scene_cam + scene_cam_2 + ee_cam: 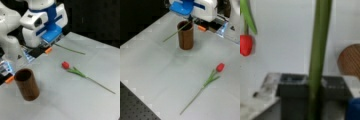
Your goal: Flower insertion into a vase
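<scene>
Two flowers show here: a red tulip (66, 65) lying flat on the pale worktop (75, 105), and a bare green stem (70, 49) gripped at one end by the pincer (51, 43). In both front views the pincer is clenched on that stem under its blue housing, at the far side of the worktop, and the stem slants out from it, its free end high over the surface. In a front view the held stem (176, 32) crosses in front of the vase's rim toward the left, while the tulip (220, 67) lies well apart at the near right with its stem running down toward the near edge. The wrist view alone shows the grip close up: the stem (318, 57) runs straight up the middle, passing over a dark finger block (337, 93) at the bottom, with the tulip's red head (246, 45) hanging at the far left and a curved slice of the vase (351, 61) at the right edge. That view does not show the arm or the vase's full shape. The vase (27, 84) is a plain, straight-sided cylinder of dark brown wood grain with a dark inside, standing upright on the worktop; in a front view it sits at the near left, apart from the pincer, and in a front view it stands (185, 35) just below the pincer. No flower is inside the vase.
</scene>
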